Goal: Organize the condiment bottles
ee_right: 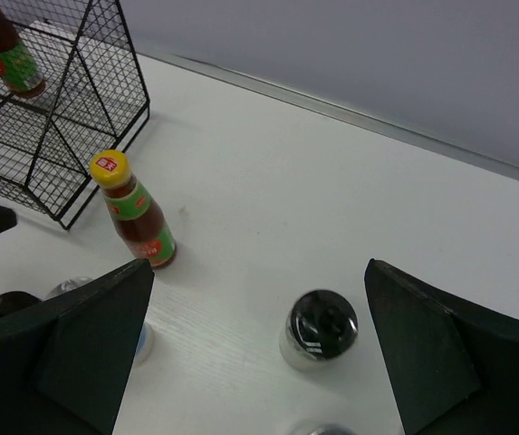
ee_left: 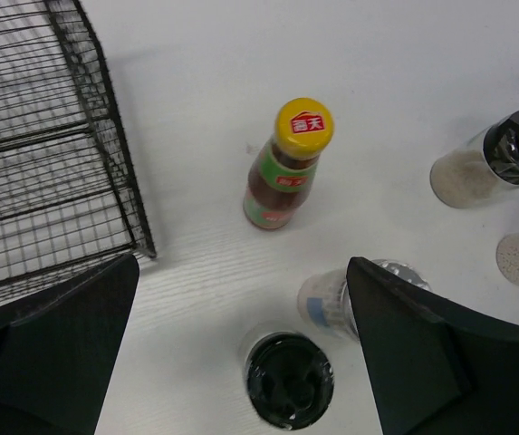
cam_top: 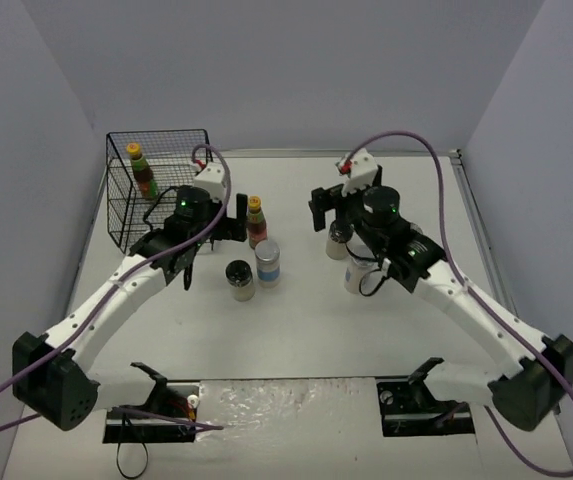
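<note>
One slim sauce bottle [cam_top: 143,172] with a yellow cap stands inside the black wire rack [cam_top: 116,215]. A second sauce bottle [cam_top: 256,222] stands on the table; it also shows in the left wrist view [ee_left: 282,168] and the right wrist view [ee_right: 134,213]. A black-lid jar [cam_top: 240,280] and a silver-lid jar [cam_top: 267,263] stand just in front of it. My left gripper [ee_left: 241,263] is open and empty, above these jars. My right gripper [ee_right: 259,272] is open and empty, above another black-lid jar [ee_right: 321,326]. A further jar [cam_top: 359,272] is partly hidden under the right arm.
The wire rack [ee_left: 51,154] stands at the back left, close to my left arm. Purple cables loop over both arms. The table's back edge meets the wall behind the rack. Arm bases sit at the near edge.
</note>
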Tool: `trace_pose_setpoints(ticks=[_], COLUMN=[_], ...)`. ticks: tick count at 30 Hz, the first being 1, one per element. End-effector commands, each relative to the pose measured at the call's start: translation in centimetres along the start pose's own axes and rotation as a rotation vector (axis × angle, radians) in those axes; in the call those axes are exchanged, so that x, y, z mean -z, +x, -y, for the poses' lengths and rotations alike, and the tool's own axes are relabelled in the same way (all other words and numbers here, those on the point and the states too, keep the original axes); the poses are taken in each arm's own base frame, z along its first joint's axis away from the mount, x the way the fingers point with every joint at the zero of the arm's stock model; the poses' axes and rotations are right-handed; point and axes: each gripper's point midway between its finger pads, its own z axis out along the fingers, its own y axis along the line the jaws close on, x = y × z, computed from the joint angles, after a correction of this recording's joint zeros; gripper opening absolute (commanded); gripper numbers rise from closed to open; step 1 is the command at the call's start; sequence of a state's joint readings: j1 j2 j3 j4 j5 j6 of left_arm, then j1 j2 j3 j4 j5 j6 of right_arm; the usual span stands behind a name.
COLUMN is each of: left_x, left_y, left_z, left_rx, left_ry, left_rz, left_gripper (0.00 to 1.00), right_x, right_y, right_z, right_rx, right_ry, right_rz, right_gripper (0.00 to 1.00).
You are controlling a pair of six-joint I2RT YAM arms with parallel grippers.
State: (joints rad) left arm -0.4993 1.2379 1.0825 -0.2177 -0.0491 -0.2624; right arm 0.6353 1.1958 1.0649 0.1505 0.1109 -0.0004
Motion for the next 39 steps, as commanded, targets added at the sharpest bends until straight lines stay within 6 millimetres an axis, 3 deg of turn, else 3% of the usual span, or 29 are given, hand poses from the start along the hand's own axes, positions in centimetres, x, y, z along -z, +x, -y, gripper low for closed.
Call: trace_pose_setpoints(ticks=[1,5,13,19,24,26,30,33,36,39], left_x=[-2.6,-5.5,-9.7,-10.7,-11.0,-10.9,-10.1,-8.2,-6.0,-1.9], left_y=[-4.5,-4.2,-3.5,-3.6,-3.6,-3.9,-5.1,-7.7,-10.4,-15.1], left_z=[2.2,2.6,2.5,2.7,3.0,3.1,3.3,3.4,3.6,3.5], left_rx=[0.013,-0.004,-0.001,0.001,-0.002,0.001,-0.004,-0.012,-0.015,-0.012], left_ry=[-0.015,-0.066,-0.114,-0.113,-0.096,-0.087,-0.072,-0.067,-0.052,-0.059], left_rz=[0.144,0.135,0.140,0.156,0.166,0.182,0.224,0.269,0.306,0.375], left_gripper=[0.97,0.97,0.91,0.77,0.56,0.49,0.21,0.01,0.00,0.00], right_x=[3.8,6.9,8.8,8.3,8.3,8.3,8.2,8.2,8.2,8.4], right_y=[0.3,0.6,1.7,3.4,3.9,4.0,4.3,4.3,4.4,4.2], right_z=[2.6,2.9,2.4,1.7,1.7,1.7,1.5,1.6,1.6,1.6], right_rx=[-0.092,-0.115,-0.105,-0.117,-0.114,-0.111,-0.109,-0.107,-0.107,-0.111], right_ry=[0.122,0.103,0.050,0.023,0.020,0.020,0.013,0.013,0.014,0.010], right_rz=[0.046,0.078,0.071,0.032,0.023,0.021,0.013,0.013,0.012,0.020], right_gripper=[1.00,1.00,1.00,1.00,1.00,1.00,1.00,1.00,1.00,1.00])
